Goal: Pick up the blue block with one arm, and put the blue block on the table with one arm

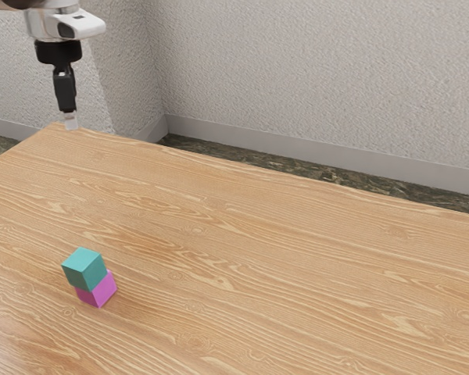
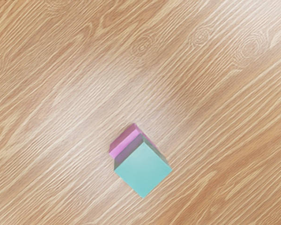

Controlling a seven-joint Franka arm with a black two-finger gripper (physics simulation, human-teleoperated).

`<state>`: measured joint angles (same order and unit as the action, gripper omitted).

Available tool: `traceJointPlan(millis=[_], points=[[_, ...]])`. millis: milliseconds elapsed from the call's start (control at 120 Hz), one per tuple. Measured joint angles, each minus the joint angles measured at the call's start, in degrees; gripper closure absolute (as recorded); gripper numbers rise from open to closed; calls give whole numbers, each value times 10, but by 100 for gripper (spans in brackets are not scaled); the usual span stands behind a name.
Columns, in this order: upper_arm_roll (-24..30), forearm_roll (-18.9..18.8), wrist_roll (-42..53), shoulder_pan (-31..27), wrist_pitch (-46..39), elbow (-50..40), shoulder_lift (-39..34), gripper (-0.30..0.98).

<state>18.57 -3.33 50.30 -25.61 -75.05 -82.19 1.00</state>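
Blue block (image 1: 85, 269) sits, edge overhanging, on pink block (image 1: 100, 291); hand (image 1: 71, 121) well apart, spread or pressed: can't tell.

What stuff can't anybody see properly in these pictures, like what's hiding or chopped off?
- Most of the top of the pink block: the blue block covers it, both views.
- The pink block's underside: the block itself hides it, both views.
- The rest of the arm: cut off by the exterior view's upper edge.
- Whether the gripper is open: too small in the exterior view.
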Motion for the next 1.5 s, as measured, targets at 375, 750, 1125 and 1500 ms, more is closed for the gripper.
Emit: traceJointPlan(millis=[375,750,1125,1500], points=[[12,-10,-2,3,32,112,-83,0],[15,37,-145,-13,-57,-422,-336,0],[-50,48,-386,-20,-339,-517,-204,0],[-50,-12,-524,-14,-515,-558,-122,0]])
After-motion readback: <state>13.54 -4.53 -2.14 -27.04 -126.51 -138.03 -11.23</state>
